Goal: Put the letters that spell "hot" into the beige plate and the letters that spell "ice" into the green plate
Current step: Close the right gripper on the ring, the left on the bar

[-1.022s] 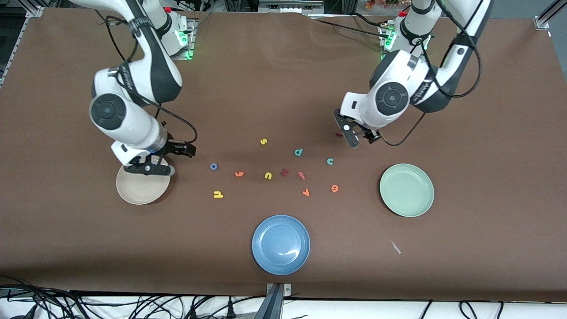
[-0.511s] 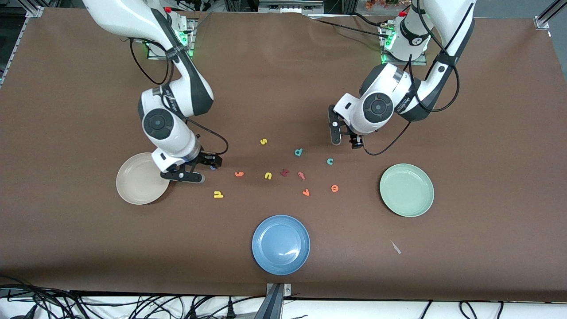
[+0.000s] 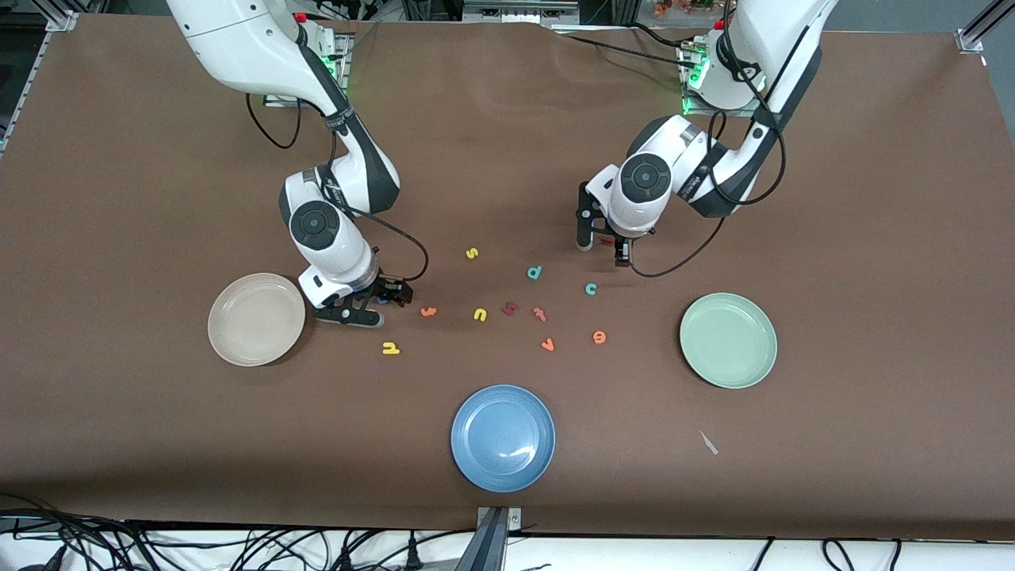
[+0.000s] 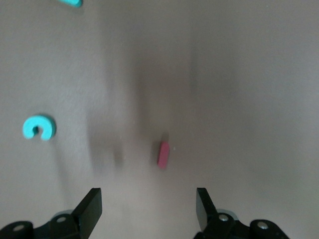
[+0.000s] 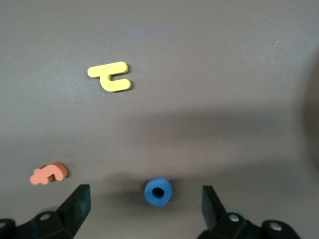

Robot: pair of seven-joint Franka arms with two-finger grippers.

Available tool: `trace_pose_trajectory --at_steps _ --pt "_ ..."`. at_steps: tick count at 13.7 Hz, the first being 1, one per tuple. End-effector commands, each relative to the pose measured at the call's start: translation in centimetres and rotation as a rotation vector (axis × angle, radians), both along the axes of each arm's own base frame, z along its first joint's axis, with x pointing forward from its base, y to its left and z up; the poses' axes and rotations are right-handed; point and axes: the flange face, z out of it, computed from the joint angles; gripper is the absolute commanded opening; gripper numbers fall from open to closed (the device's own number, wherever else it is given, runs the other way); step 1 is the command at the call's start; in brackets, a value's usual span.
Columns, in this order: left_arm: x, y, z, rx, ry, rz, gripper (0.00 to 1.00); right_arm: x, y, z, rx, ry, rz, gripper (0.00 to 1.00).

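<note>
**Ana:** Right wrist view is showing the right gripper (image 5: 142, 209) standing with its jaws wide, and the blue o (image 5: 158, 191) is lying flat on the table between them, nearer one finger than the other by a little. The yellow h (image 5: 110, 76) and the orange t (image 5: 48, 173) are sitting outside the jaws, the t just past one fingertip.

**Ben:** And the left gripper (image 4: 148, 210)?

**Ana:** Its jaws are standing apart as well, holding nothing. The dark red i (image 4: 162, 154) is lying between the finger lines but ahead of the tips, so that arm is needing to come forward and down. The teal c (image 4: 38, 127) is lying well outside one jaw.

**Ben:** Where are the plates?

**Ana:** Front view is showing the beige plate (image 3: 238, 337) just beside the right gripper and the green plate (image 3: 745, 361) well apart from the left one, both looking bare. The orange e (image 3: 599, 337) is lying untouched.

**Ben:** So the pinch is what matters.

**Ana:** Probably. The right arm is wanting the ring centred and the tips down at the table before closing, or the thin foam could be squirting out sideways.
</note>
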Motion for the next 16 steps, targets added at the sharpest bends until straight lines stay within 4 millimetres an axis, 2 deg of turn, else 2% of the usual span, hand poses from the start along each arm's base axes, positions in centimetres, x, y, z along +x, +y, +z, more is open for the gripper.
trace_pose_trajectory --at_steps 1,2,5,8,12,16 --pt "-0.3 0.0 -1.3 0.007 -0.039 -0.079 0.74 -0.2 -0.2 -1.0 0.009 -0.01 -0.001 0.93" --pt "-0.4 0.0 -1.8 0.012 -0.035 -0.086 0.68 -0.1 -0.2 -1.0 0.008 -0.01 -0.001 0.9" --pt "-1.1 0.0 -2.4 0.023 -0.034 -0.112 0.64 -0.2 -0.4 -1.5 0.004 -0.004 0.005 0.82" --pt "-1.6 0.0 -2.9 0.009 -0.056 -0.133 0.64 -0.2 -0.4 -1.6 0.002 -0.001 0.005 0.68" --pt "-2.0 0.0 -3.7 -0.014 -0.066 -0.132 0.53 -0.3 -0.4 -1.7 -0.001 0.006 0.006 0.54" --pt "-2.3 -0.1 -4.2 -0.013 -0.057 -0.131 0.48 -0.4 -0.5 -1.8 -0.003 0.012 0.012 0.49"
